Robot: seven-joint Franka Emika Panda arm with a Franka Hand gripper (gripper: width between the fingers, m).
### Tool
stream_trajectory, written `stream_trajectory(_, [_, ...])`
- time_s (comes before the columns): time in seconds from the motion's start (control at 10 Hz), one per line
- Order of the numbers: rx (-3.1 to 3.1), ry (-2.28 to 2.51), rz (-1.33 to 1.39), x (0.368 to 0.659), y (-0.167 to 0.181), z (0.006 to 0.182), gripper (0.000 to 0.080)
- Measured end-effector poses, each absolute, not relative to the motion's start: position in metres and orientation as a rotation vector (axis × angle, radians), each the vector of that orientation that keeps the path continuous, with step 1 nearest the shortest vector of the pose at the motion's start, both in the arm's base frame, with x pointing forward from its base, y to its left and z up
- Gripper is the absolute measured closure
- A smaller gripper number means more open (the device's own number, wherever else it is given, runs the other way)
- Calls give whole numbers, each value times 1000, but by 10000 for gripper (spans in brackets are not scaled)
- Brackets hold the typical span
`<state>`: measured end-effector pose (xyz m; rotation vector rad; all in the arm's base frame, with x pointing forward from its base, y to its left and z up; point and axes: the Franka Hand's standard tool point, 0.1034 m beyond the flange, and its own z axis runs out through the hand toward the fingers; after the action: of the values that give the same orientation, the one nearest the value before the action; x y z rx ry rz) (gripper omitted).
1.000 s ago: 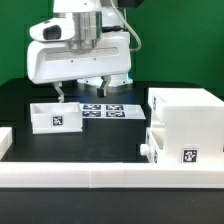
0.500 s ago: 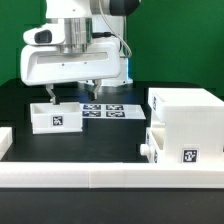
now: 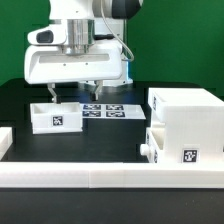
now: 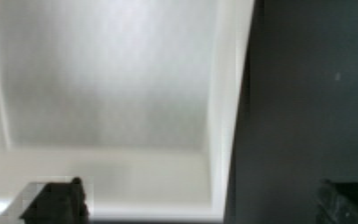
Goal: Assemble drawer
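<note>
A small white tray (image 3: 57, 117) with a tag on its front sits on the black table at the exterior view's left. My gripper (image 3: 72, 93) hangs just above it, open and empty. In the wrist view the tray's floor (image 4: 114, 90) fills one side, and its side wall (image 4: 233, 100) runs between my fingertips. My gripper (image 4: 202, 200) has one finger over the tray's inside and the other over the bare table. The large white housing (image 3: 187, 112) stands at the right. The second tray (image 3: 175, 148), which has a knob, sits in the housing's left side.
The marker board (image 3: 105, 109) lies flat to the right of the left tray, under the arm. A long white border rail (image 3: 100, 178) runs along the front, and a short rail piece (image 3: 5, 140) stands at the left edge. The table top (image 4: 318, 100) is black.
My gripper has moved toward the exterior view's left. It is still moving. Parts have not moved.
</note>
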<state>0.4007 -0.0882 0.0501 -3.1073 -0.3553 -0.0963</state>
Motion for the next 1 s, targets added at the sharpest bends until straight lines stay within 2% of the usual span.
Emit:
stream_trajectory(0.4, [-3110,-370,-102,381,-90,32,150])
stream_trajectory(0.6, [-3107,-370,-95,377,-88,19,150])
stream_trajectory(1.0, [-3102,-386,-90,373,-86,7,150])
